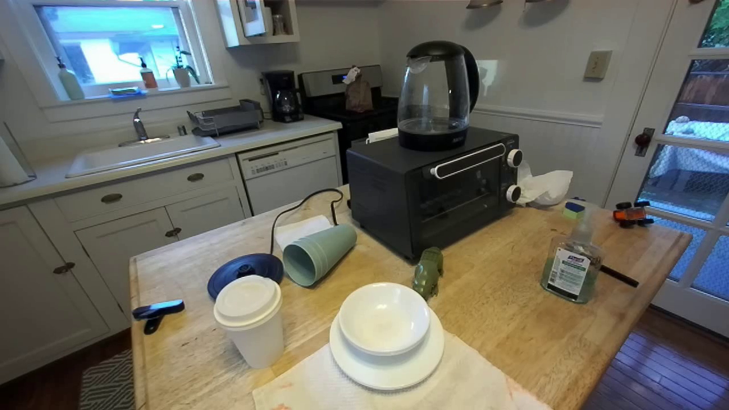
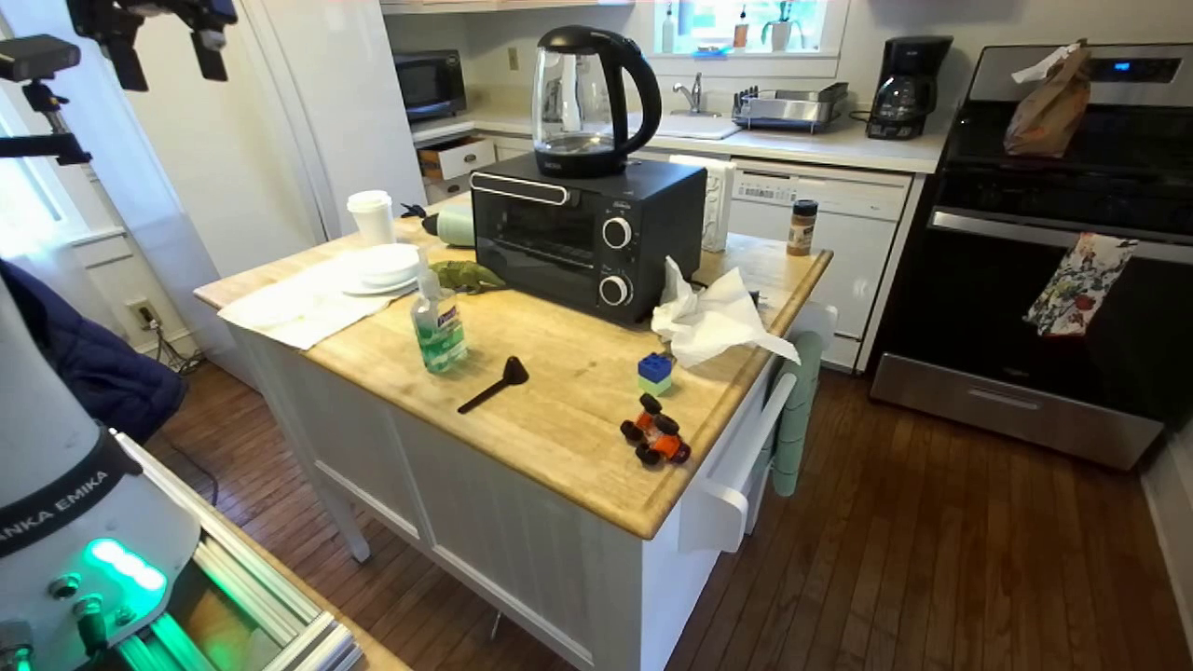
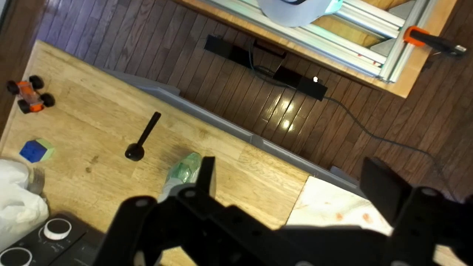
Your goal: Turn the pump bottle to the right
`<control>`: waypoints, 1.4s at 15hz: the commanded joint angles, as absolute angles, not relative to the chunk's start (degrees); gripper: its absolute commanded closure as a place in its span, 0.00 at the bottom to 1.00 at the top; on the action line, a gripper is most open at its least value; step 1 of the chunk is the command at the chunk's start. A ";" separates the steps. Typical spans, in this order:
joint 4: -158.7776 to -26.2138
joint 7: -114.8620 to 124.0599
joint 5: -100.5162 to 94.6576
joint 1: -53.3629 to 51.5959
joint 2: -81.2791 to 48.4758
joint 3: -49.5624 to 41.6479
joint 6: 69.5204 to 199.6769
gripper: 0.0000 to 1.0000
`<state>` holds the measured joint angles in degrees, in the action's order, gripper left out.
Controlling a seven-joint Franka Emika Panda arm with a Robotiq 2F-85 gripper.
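- Your bottle (image 1: 571, 273) stands upright near a long edge of the wooden desk (image 2: 559, 438); in an exterior view you see its broad labelled face.
- Your tool (image 3: 289, 160) is up in the air, its fingers spread wide apart; in the wrist view, one of them partly hides the bottle.
- A black scoop (image 2: 499, 384) lies near the bottle, and toward a corner you find a toy car (image 2: 655, 433) and a blue-and-green block (image 2: 654, 375).
- You also have the black oven (image 1: 393, 205), with the glass kettle (image 1: 435, 105) on top and crumpled paper (image 2: 718, 321) beside it.
- The cloth (image 1: 319, 387) bears a plate (image 1: 393, 378) with a bowl (image 1: 384, 319) on it; a green toy (image 1: 428, 273) sits between plate and oven.
- Near the plate you see a lidded white cup (image 1: 253, 324), upright, a green cup (image 1: 319, 253) on its side and a blue disc (image 1: 239, 270).
- A clip (image 1: 159, 310) rests by the desk's edge.
- Around your desk is a kitchen: sink (image 1: 142, 155) below the window (image 1: 122, 42), coffee maker (image 1: 282, 97) on the counter (image 1: 319, 125), black stove (image 2: 1053, 317) carrying a paper bag (image 2: 1049, 102), glass-paned door (image 1: 663, 108), dark wooden floor (image 2: 885, 522).
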<state>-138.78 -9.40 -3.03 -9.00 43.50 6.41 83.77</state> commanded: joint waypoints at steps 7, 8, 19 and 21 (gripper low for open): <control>-145.47 -16.61 -6.03 -9.97 42.99 2.42 94.67 0.00; -145.46 -16.64 -6.03 -9.98 42.98 2.41 94.67 0.00; -156.26 -41.36 -8.70 -12.20 45.64 -7.32 112.43 0.00; -158.23 -47.71 -8.79 -12.14 45.86 -8.68 115.44 0.00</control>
<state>-154.51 -39.99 -7.64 -10.94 43.48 -6.04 111.07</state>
